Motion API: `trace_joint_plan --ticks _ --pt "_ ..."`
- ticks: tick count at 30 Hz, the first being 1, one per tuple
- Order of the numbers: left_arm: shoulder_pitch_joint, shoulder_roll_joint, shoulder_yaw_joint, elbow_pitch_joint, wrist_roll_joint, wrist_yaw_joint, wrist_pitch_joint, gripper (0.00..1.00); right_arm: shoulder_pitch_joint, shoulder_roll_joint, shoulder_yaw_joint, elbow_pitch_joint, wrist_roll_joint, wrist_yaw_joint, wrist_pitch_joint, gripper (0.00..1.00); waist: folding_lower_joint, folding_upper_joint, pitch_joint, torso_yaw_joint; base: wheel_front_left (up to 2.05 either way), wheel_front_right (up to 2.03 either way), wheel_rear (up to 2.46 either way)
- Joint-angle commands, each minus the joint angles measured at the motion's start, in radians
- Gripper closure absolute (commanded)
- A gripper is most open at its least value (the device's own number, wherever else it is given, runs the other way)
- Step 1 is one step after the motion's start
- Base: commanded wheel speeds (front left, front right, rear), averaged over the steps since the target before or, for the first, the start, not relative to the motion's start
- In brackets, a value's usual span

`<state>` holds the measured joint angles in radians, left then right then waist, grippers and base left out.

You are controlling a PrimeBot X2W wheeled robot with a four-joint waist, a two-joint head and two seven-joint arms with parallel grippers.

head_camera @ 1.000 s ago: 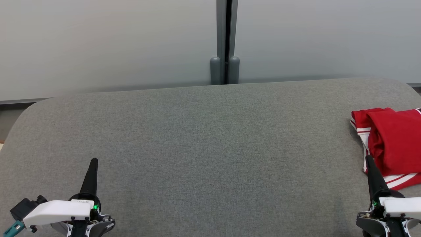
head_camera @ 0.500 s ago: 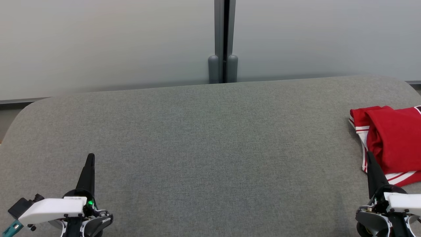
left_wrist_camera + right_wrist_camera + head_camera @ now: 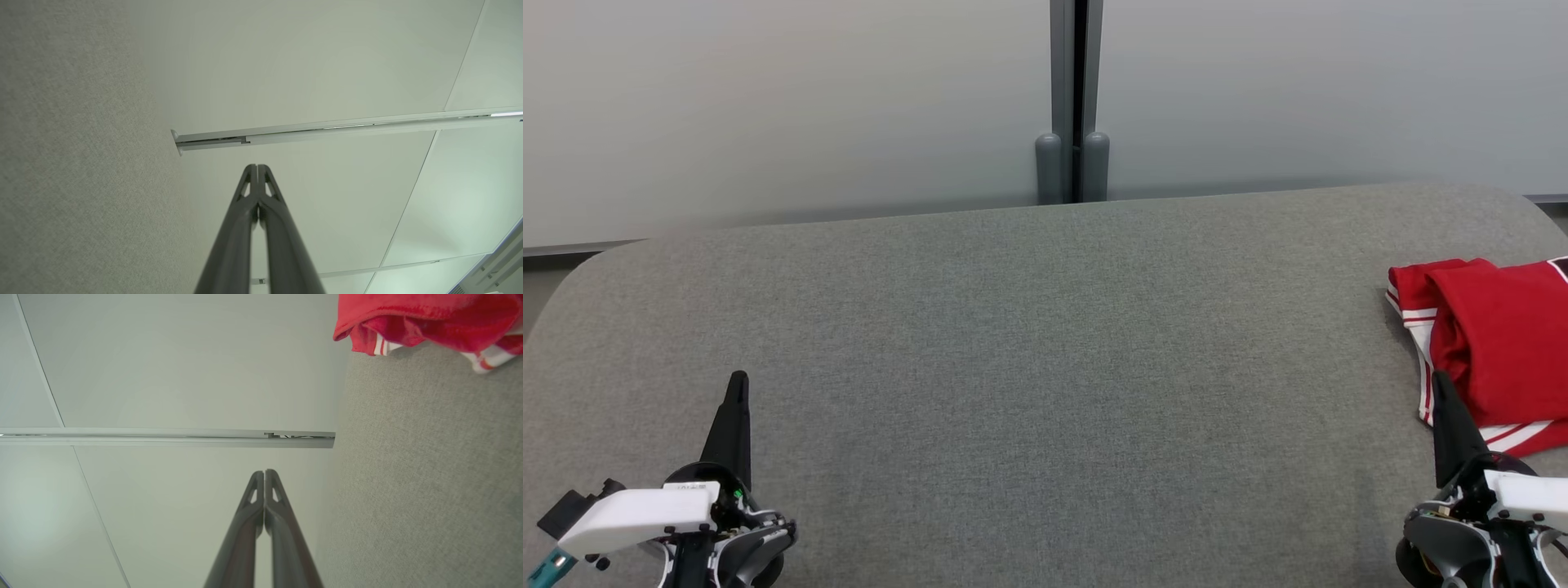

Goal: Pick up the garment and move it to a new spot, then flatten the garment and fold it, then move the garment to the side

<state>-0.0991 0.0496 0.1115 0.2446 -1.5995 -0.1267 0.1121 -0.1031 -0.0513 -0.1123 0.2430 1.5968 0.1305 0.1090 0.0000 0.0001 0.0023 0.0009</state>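
Head view, red white-striped garment (image 3: pixel 1499 335), grey surface (image 3: pixel 1045 367)

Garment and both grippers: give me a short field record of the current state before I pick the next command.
garment: red with white stripes, loosely folded over, at the right end of the surface
surface: grey fabric top
left gripper: shut, holding nothing, above bare fabric
right gripper: shut, holding nothing, by the garment's near left edge; right wrist view shows them apart
backdrop: pale wall panels
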Motion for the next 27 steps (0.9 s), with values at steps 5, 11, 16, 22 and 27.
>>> trace_joint_plan --ticks 5,11,16,22,27 --pt "-0.015 0.001 0.008 0.002 -0.013 -0.008 0.006 1.00 -0.012 0.000 -0.002 0.005 0.019 0.000 0.006 1.00 0.0000 -0.0001 0.001 -0.001 0.00 0.00 0.00" --pt "-0.015 0.001 0.008 0.002 -0.013 -0.008 0.006 1.00 -0.012 0.000 -0.002 0.005 0.019 0.000 0.006 1.00 0.0000 -0.0001 0.001 -0.001 0.00 0.00 0.00" --pt "-0.015 0.001 0.008 0.002 -0.013 -0.008 0.006 1.00 -0.012 0.000 -0.002 0.005 0.019 0.000 0.006 1.00 0.0000 -0.0001 0.001 -0.001 0.00 0.00 0.00" --pt "-0.015 0.001 0.008 0.002 -0.013 -0.008 0.006 1.00 -0.012 0.000 -0.002 0.005 0.018 0.000 0.006 1.00 0.0000 -0.0001 0.001 -0.001 0.00 0.00 0.00" --pt "-0.015 0.001 0.008 0.002 -0.013 -0.008 0.006 1.00 -0.012 0.000 -0.003 0.005 0.018 0.000 0.006 1.00 0.0000 -0.0001 0.001 -0.001 0.00 0.00 0.00"
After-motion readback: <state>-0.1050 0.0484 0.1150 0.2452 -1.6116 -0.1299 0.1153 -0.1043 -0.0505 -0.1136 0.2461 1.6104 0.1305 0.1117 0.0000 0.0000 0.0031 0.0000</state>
